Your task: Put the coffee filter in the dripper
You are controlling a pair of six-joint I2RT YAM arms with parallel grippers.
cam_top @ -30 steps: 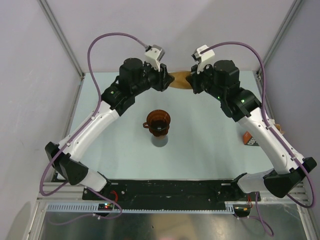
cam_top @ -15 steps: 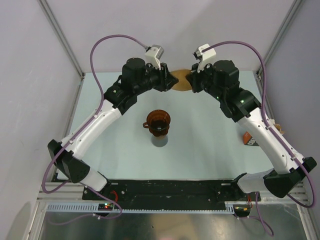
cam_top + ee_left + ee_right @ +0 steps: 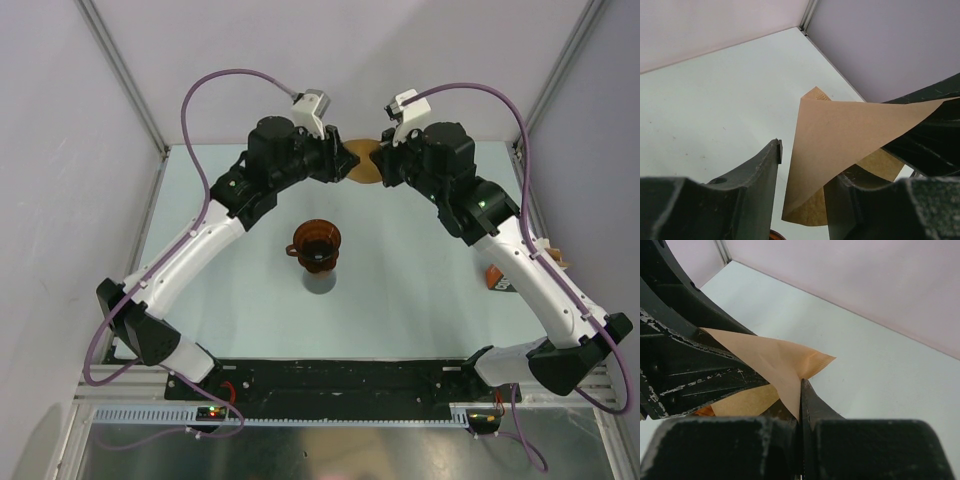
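**Handover aloft, one grip only**

Dripper [image 3: 315,240]: upright at the middle of the table [image 3: 430,290], unfilled.
Left end effector [image 3: 807,167]: jaws apart, straddling the paper, one finger clear of it.
Coffee filter [image 3: 362,165]: in the air over the table's far side.
Right end effector [image 3: 802,395]: clamped on the filter's edge.
Risk: if the right releases before the left closes, the paper likely drops; opposed pulling could tear it.
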